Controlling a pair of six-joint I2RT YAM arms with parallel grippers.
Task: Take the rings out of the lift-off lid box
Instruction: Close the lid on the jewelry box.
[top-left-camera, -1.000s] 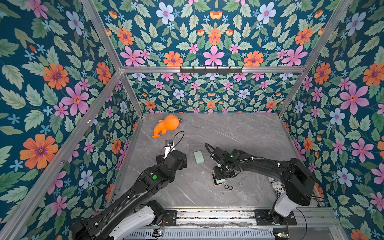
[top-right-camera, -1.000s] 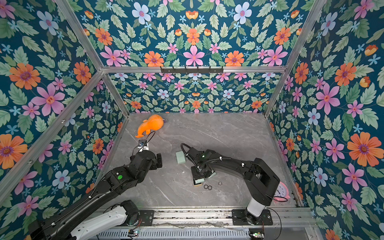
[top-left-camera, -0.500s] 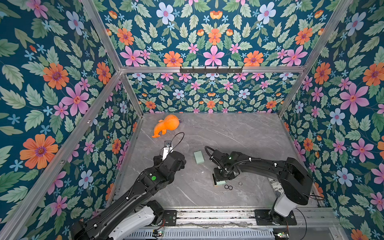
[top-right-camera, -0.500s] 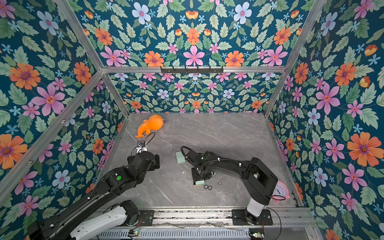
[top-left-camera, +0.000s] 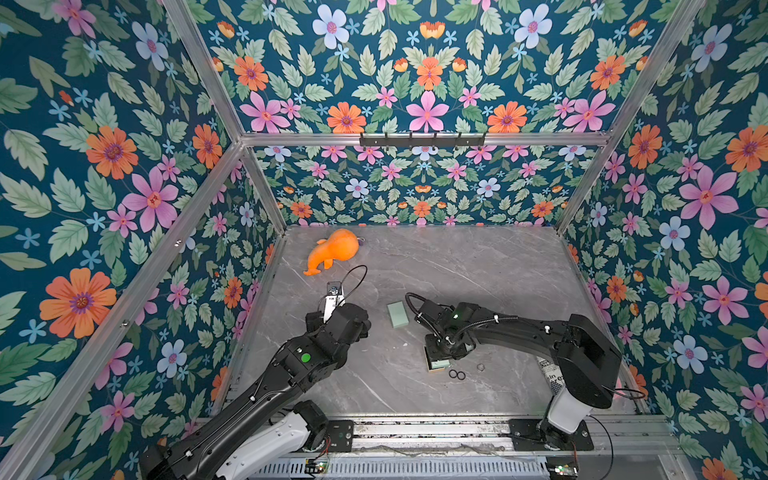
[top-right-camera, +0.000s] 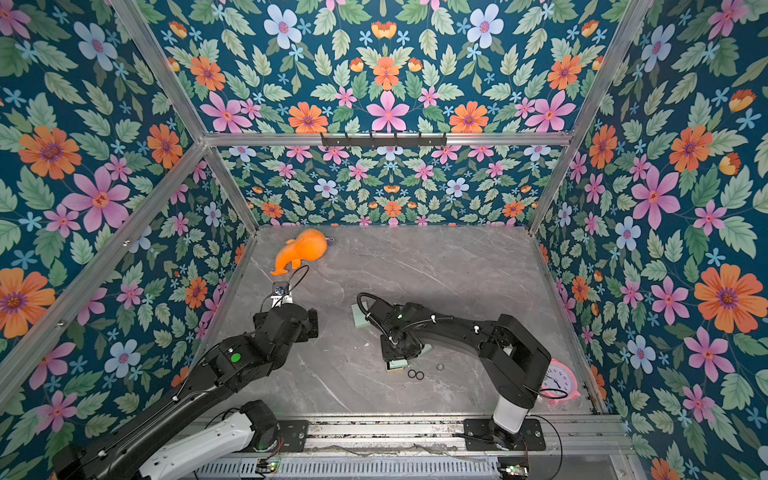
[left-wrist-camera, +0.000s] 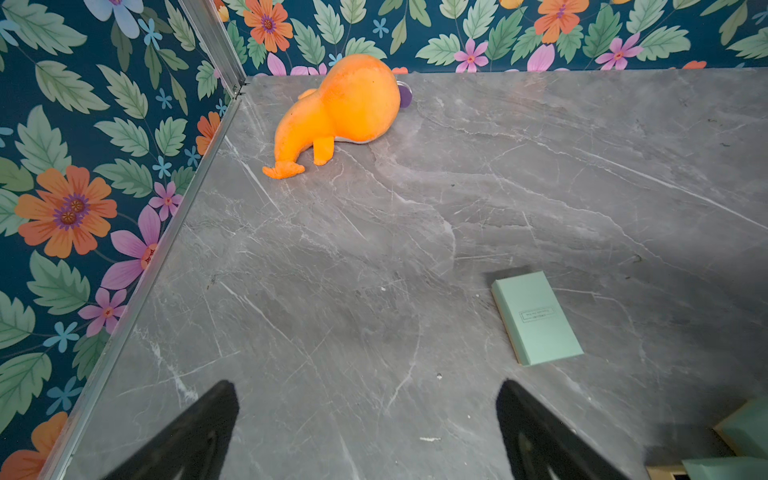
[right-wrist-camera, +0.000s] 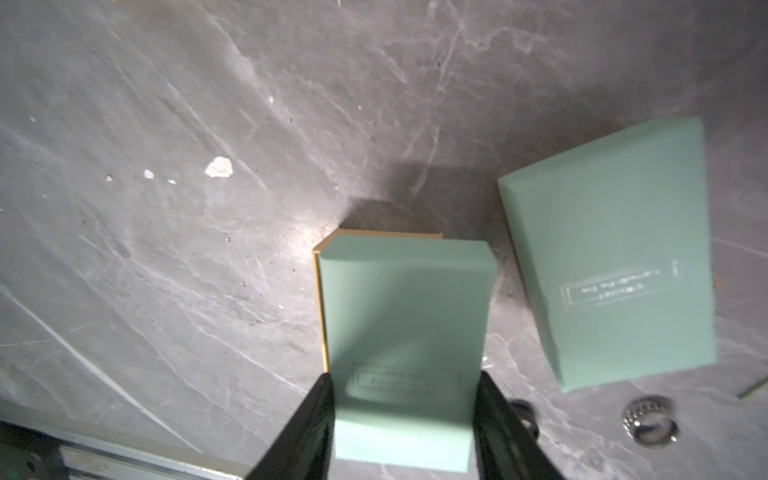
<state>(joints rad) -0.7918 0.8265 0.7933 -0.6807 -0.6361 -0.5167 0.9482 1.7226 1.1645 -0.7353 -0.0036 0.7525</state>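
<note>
Right gripper: my right gripper (right-wrist-camera: 403, 378) is clamped on the mint-green box (right-wrist-camera: 405, 316), one finger on each long side. A tan edge shows along the box's far end and one side.
Box place: it is under my right wrist, near the front of the grey table (top-left-camera: 478, 270). I cannot tell whether it rests on the surface.
Rings: two black rings (top-left-camera: 456, 375) lie touching each other on the table just beside the box. A silvery ring (top-left-camera: 481, 367) lies near them, apart from both.
Left gripper: my left gripper (left-wrist-camera: 368, 386) has its jaws spread wide with nothing between them. It hangs over bare table, well apart from the box.
Mint pieces: a flat mint-green piece (top-left-camera: 398, 314) with a small printed label lies between my two arms. A second mint-green piece (right-wrist-camera: 611, 257) lies flat just beside the held box.
Elsewhere: an orange plush toy (top-left-camera: 332, 251) lies near the back left corner, and a pink clock (top-right-camera: 559, 382) sits by my right arm.
</note>
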